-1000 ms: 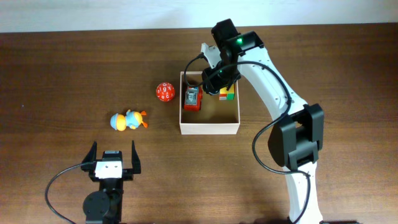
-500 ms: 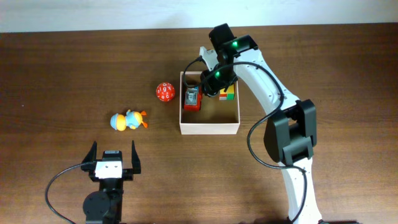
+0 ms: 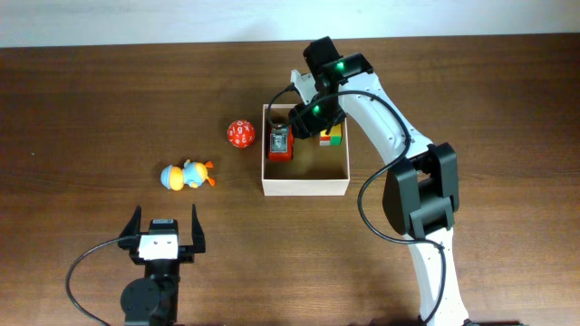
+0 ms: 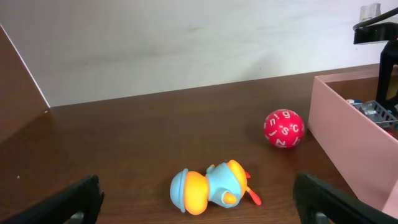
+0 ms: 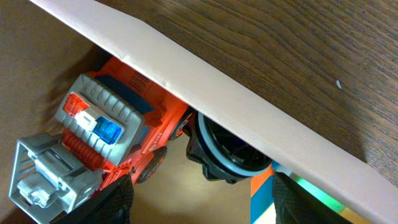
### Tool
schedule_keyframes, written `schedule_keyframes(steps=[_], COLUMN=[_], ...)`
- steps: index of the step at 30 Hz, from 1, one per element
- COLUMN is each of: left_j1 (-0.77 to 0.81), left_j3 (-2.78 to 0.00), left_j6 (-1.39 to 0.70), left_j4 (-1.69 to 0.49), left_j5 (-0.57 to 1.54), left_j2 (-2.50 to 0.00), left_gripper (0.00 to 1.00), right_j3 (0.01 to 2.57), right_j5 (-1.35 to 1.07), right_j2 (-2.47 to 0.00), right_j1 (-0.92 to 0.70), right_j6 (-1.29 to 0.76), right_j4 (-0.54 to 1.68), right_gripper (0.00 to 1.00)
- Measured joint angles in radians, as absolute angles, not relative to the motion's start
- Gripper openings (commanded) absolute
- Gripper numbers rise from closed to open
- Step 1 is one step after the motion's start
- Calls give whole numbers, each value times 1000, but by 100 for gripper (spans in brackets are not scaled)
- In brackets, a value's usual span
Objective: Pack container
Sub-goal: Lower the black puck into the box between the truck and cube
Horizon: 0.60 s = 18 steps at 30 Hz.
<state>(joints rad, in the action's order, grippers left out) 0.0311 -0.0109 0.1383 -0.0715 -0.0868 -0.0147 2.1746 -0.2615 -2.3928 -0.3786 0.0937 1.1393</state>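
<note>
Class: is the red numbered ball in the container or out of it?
Out. The red ball lies on the table, left of the container, apart from its wall.

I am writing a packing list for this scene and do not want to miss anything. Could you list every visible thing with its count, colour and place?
container: 1, white walls and tan inside, on the table
toy truck: 1, red-orange and grey, inside the container, left side
block: 1, yellow, green and orange, inside the container, far side
ball: 1, red with white markings, on the table left of the container
duck toy: 1, blue and orange, on the table left of the ball
table: 1, dark brown, under everything
left gripper: 1, black, open and empty, at the near edge
right gripper: 1, black, jaws apart, between the toy truck and the block
</note>
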Motion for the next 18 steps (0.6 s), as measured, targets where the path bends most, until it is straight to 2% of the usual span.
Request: schedule_keyframes(steps=[18], left_j1=[31], left_j3=[-11], left_j6=[138], left_j4=[-72], left_j5=[-87], left_j2=[-15], left_gripper=[99], right_j3=[2175], right_j5=[-258], right_j2=[-2393], right_j1=[-379], right_j6=[118], right_j4=[1118], right_gripper=[64])
